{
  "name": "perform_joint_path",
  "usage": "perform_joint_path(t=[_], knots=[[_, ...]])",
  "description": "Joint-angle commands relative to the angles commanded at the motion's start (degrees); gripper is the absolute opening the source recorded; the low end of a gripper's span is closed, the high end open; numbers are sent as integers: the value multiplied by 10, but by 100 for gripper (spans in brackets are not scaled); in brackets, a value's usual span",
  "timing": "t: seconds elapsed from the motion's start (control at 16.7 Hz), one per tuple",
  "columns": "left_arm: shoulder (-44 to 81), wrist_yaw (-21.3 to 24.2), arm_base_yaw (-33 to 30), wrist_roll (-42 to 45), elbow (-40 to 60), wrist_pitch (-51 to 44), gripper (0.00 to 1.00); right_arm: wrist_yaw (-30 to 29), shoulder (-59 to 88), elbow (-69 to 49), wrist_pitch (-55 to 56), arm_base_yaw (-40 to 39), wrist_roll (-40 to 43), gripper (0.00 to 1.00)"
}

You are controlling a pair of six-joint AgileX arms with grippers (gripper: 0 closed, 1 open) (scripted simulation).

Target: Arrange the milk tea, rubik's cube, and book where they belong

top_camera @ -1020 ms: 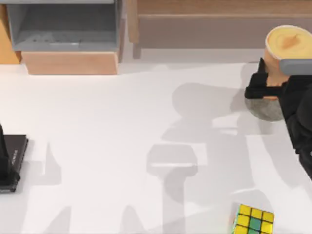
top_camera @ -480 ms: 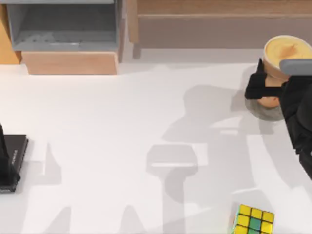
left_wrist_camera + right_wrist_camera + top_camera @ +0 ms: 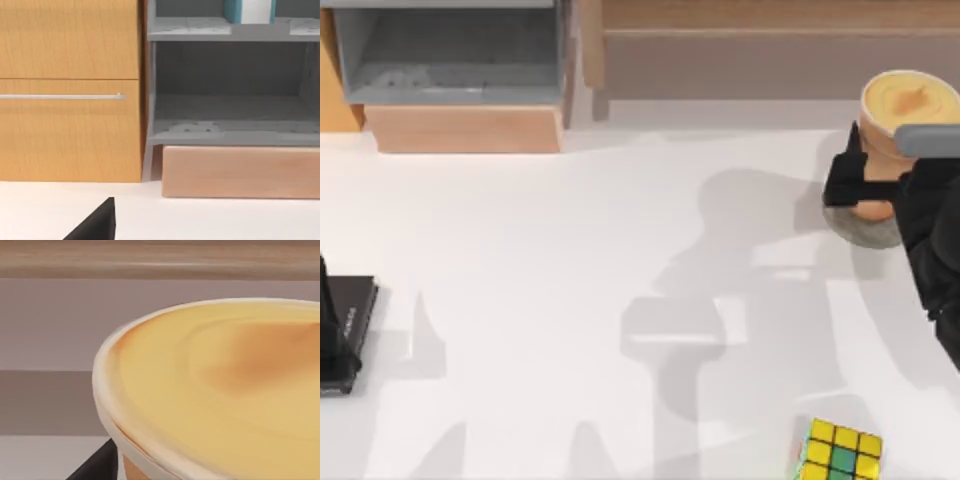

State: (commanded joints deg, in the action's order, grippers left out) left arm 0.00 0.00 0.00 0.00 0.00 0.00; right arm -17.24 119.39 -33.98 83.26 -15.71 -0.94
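The milk tea (image 3: 908, 105), a tall orange cup with a creamy top, stands upright at the far right of the table. Its base is over a flat grey round disc (image 3: 865, 228). My right gripper (image 3: 885, 185) is open around the cup, with one black finger (image 3: 845, 182) on its left. In the right wrist view the cup's top (image 3: 220, 385) is very close. The rubik's cube (image 3: 840, 450) lies at the front edge, right of centre, apart from both grippers. The book (image 3: 248, 10) stands on an upper grey shelf. My left arm (image 3: 328, 335) is parked at the left edge, one fingertip (image 3: 97, 225) showing.
A grey open shelf unit (image 3: 450, 55) on a wooden base stands at the back left, beside a wooden cabinet (image 3: 70, 90) with a drawer handle. A long wooden ledge (image 3: 760, 45) runs along the back. A black flat slab (image 3: 352, 315) lies by my left arm.
My right gripper has lowered the milk tea a little toward the grey disc. The left arm and the rubik's cube have not moved.
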Motion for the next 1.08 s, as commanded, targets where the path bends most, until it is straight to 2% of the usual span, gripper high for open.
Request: perform_joint_path(t=[0.3,0.6,1.08], knots=[[0,0,0,0,0,0,100,-15,-20,57,35,-15,-1,100],[0,0,0,0,0,0,100,-14,-20,57,33,-13,-1,100],[0,0,0,0,0,0,100,-24,-174,87,-90,-24,-2,100]])
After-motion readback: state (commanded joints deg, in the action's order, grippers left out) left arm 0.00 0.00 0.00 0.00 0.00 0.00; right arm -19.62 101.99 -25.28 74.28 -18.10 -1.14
